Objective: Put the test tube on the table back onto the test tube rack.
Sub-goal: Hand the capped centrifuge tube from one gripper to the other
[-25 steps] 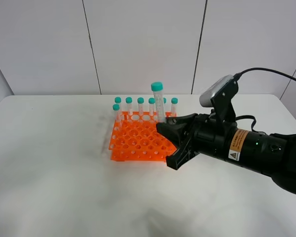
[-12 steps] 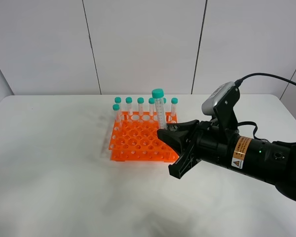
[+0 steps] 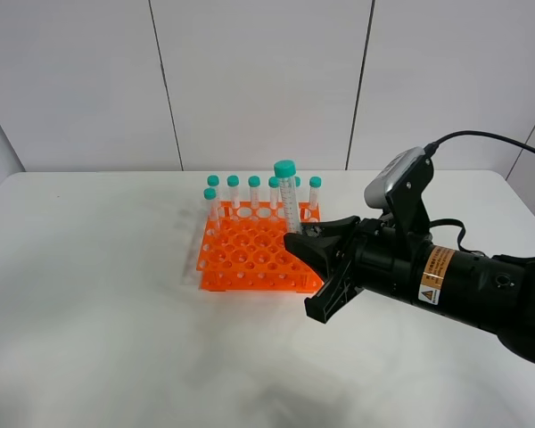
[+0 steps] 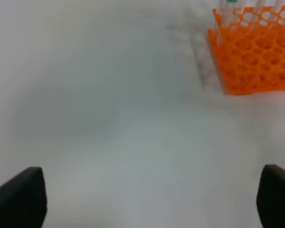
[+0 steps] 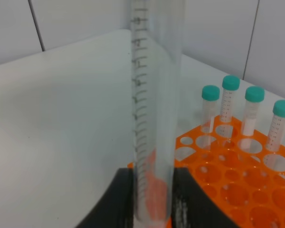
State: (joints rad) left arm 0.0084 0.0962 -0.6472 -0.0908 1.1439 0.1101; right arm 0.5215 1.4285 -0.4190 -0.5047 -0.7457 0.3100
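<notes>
- High camera: my right claw [image 3: 299, 242] reaches in from the right of the frame. It is clamped on the lower end of the test tube [image 3: 288, 198].
- The tube stands nearly upright above the right-hand part of the orange test tube rack [image 3: 245, 254], at the centre of the frame. Its teal cap sits higher than the caps of the other tubes [image 3: 233, 192] lined along the rack's far row, so I judge it is not yet seated.
- The rack rests on the white desk [image 3: 98, 294]. My left claw does not appear in this view.
- Left wrist camera: my left claw [image 4: 147, 202] holds nothing. Its dark fingertips [image 4: 19, 199] show only in the lower left and lower right corners, wide apart over bare desk. A corner of the rack fills the upper right of the frame.
- Right wrist camera: the clear tube runs down the middle of the frame with its graduation marks showing. My two dark fingers [image 5: 116, 204] pinch it at the bottom edge.
- Open rack holes lie at lower right, and four capped tubes stand at right of centre. The tube's tip is hidden, so I cannot tell which hole it is over.
- To do this step well, I should centre the tip over a free hole and keep the tube vertical. I should lower it straight through both tiers and let go only once it is seated. A tilted tube may catch a rim or nudge its neighbours.
</notes>
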